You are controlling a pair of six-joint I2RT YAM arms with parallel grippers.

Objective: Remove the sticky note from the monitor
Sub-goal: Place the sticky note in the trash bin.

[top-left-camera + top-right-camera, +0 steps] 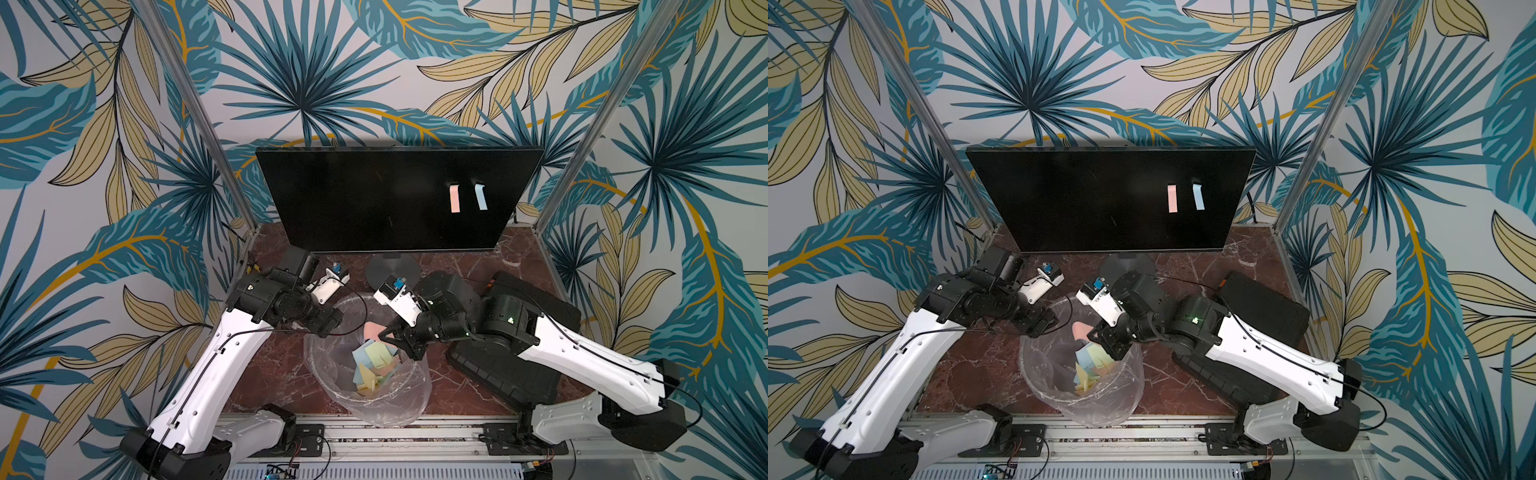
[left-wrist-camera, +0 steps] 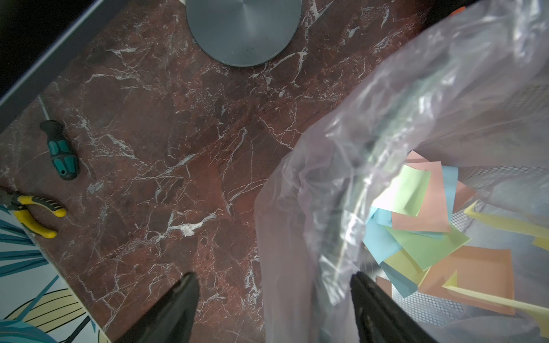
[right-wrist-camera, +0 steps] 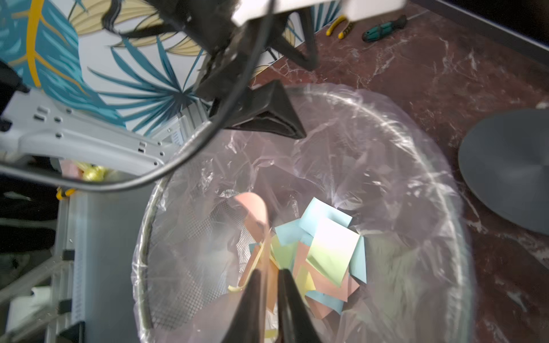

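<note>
The monitor's point(image 1: 353, 199) sticky note point(image 1: 455, 199) looked flimsy — best pinched at a loose edge. The right hand point(image 3: 270, 271) stood barely parted, the left hand point(image 2: 273, 274) wide.

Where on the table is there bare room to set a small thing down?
Bare marble lies between the screwdriver, the pliers, the grey disc base and the lined bin. The side with the black case is crowded.
</note>
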